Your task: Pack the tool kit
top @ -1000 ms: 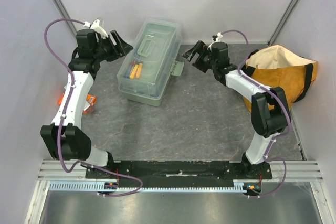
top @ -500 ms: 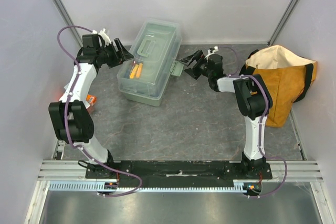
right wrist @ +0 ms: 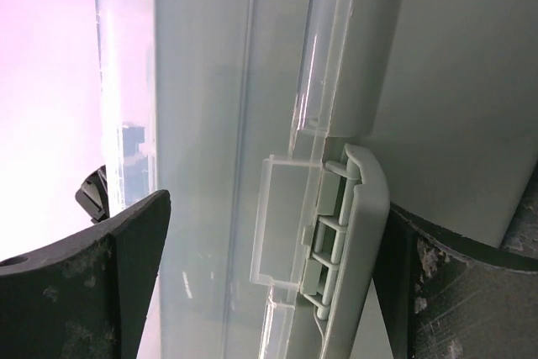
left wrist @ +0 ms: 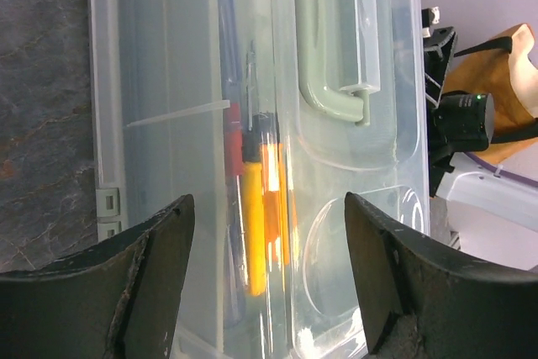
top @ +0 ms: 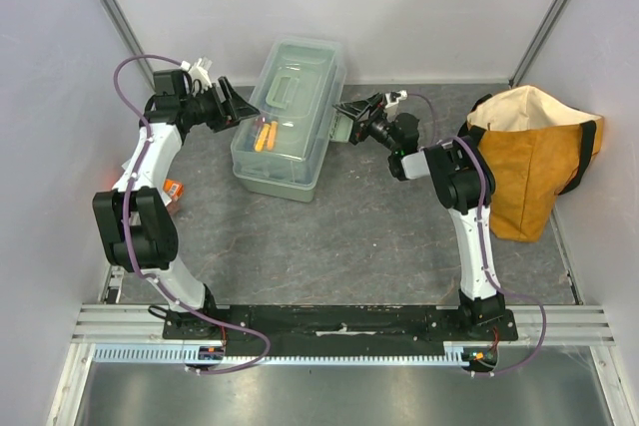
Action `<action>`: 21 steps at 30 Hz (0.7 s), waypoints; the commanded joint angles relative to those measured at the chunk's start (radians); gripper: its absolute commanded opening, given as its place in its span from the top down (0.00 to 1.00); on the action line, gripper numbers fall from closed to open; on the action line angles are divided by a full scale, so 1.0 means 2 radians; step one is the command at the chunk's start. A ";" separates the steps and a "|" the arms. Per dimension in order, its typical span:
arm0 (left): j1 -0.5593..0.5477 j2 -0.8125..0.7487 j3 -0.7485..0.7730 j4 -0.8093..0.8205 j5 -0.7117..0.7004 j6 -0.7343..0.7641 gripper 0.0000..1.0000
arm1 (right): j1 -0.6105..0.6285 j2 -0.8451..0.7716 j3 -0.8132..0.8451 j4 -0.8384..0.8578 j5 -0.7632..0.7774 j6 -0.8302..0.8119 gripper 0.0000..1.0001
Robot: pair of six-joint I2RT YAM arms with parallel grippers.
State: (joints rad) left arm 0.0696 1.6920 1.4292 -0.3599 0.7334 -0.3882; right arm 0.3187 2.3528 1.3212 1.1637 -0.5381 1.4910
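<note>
The pale green toolbox (top: 285,119) stands at the back of the table with its translucent lid down. Through the lid (left wrist: 336,182) I see its green handle (left wrist: 329,81) and yellow and orange tools (left wrist: 262,199) in the inner tray. My left gripper (top: 243,112) is open at the box's left side, and its fingers (left wrist: 143,283) are at the lid's left edge. My right gripper (top: 345,119) is open at the box's right side. Its fingers (right wrist: 92,283) straddle the green latch (right wrist: 353,233), which hangs flipped out from the lid's clear catch (right wrist: 282,224).
An orange-tan fabric bag (top: 534,152) with black straps stands at the right edge, also seen in the left wrist view (left wrist: 513,81). A small orange object (top: 173,190) lies on the table beside the left arm. White walls close in the back and sides.
Both grippers have moved in toward the toolbox. The left one now reaches over the lid's left edge, and the right one has closed in on the latch at the right side.
</note>
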 commanded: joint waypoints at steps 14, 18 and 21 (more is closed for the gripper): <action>-0.018 -0.009 -0.024 0.000 0.070 -0.028 0.24 | 0.034 -0.007 0.011 0.163 -0.073 0.084 0.02; -0.018 -0.012 -0.024 -0.003 0.064 -0.026 0.24 | 0.034 -0.033 -0.005 0.131 -0.068 0.065 0.03; -0.019 -0.012 -0.025 -0.002 0.061 -0.026 0.25 | 0.034 -0.063 -0.017 0.052 -0.062 0.009 0.07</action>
State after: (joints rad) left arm 0.0708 1.6920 1.3994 -0.3332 0.7422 -0.3908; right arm 0.3229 2.3684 1.3033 1.2369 -0.5793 1.5875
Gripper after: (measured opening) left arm 0.760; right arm 0.951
